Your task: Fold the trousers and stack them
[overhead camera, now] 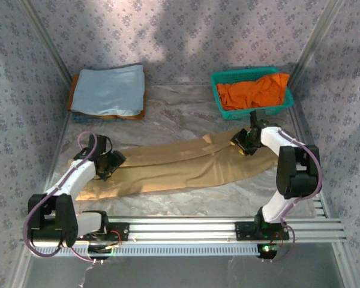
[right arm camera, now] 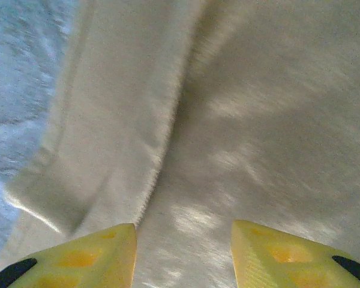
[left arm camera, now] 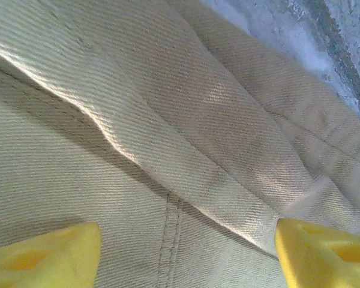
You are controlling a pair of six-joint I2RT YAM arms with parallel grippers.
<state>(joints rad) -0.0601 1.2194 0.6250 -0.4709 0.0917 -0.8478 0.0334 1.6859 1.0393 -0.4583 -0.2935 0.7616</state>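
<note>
In the top view you see the trousers [overhead camera: 180, 165] lying flat across the middle of the table [overhead camera: 186, 108], stretched long from left to right. The left gripper [overhead camera: 111, 163] sits down over their left end, and the right gripper [overhead camera: 243, 144] is low over their right end, at the far edge of the cloth. At the back left lies a folded blue cloth [overhead camera: 110, 90]. At the back right a green basket [overhead camera: 255, 110] holds an orange garment [overhead camera: 255, 90]. The blue cloth is well apart from the trousers; the basket is close behind them.

In the left wrist view your left gripper [left arm camera: 183, 258] has its yellow fingertips [left arm camera: 45, 258] spread wide. They have hold of nothing. The trousers [left arm camera: 168, 132] lie just under them, with a raised fold and a stitched seam [left arm camera: 171, 234] running into the gap. A strip of table [left arm camera: 300, 36] shows at the top right.

In the right wrist view, which is blurred, your right gripper [right arm camera: 183, 252] also has its jaws parted and grips nothing. The trousers [right arm camera: 246, 120] lie beneath, with a folded edge [right arm camera: 108, 138] on the left beside bare table [right arm camera: 18, 90].
</note>
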